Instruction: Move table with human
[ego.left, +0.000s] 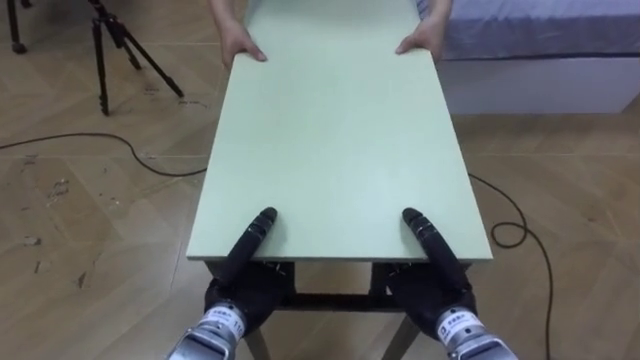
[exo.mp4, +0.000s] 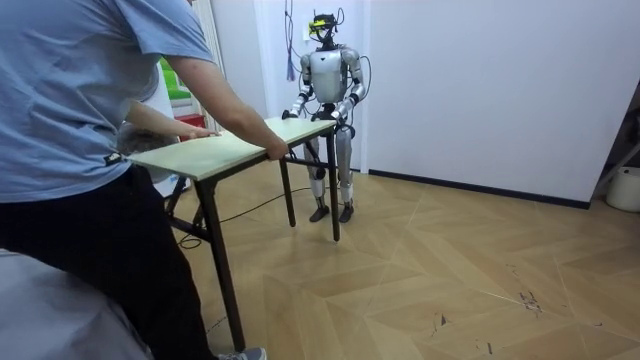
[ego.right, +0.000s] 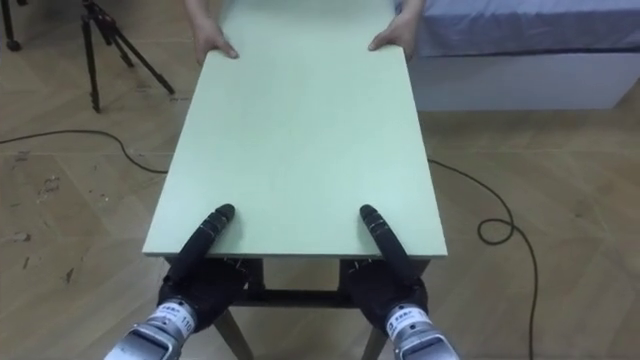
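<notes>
tabletop (ego.left: 335, 140) centre frame | left hand (ego.left: 240, 290) and right hand (ego.left: 432, 292) at its lower edge, partly hidden beneath, grip cannot be told | person's hands (ego.left: 240, 45) hold upper edge, arms cut off

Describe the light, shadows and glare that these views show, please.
Left eye view: the table top is evenly lit, matte, without glare; the left hand and right hand at its near edge cast hardly any shadow on it. Room view: soft, even light; the floor has a mild sheen.
</notes>
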